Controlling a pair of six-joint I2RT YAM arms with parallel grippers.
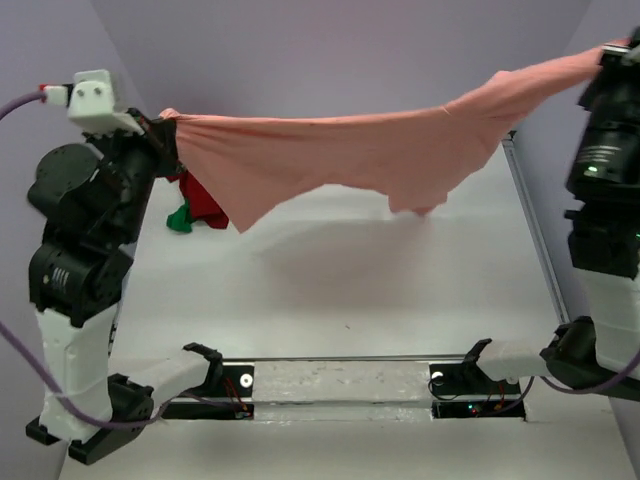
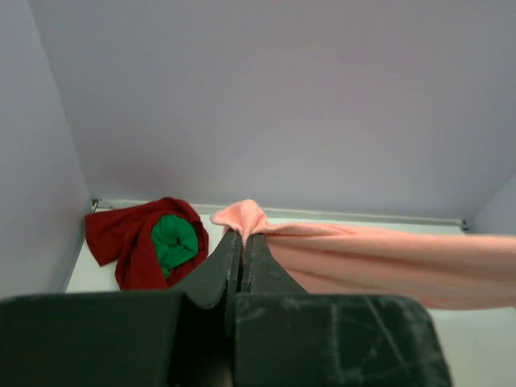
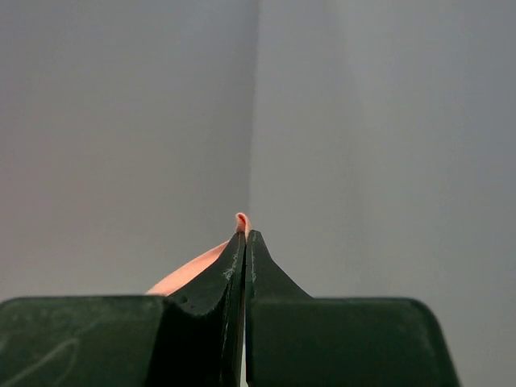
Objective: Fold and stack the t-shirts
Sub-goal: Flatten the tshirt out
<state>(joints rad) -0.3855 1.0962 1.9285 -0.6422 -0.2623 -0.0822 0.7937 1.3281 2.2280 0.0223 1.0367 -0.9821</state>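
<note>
The pink shirt hangs in the air above the table, stretched between the two arms. The left gripper is pinched tight on one corner at the far left. The right gripper is clamped on another corner, higher up at the far right, so the cloth slopes up to the right and sags in the middle. The red shirt and the green shirt lie bunched together on the table at the far left, the green nested in the red. The step looks like spreading the pink shirt before laying it flat. To do it well, the arms should level their heights and hold the top edge taut without overstretching. They should then lower the cloth so its hanging edge touches first and the rest is drawn flat, landing right of the heap rather than on it. Loosening either pinch before the cloth rests would likely let it crumple.
</note>
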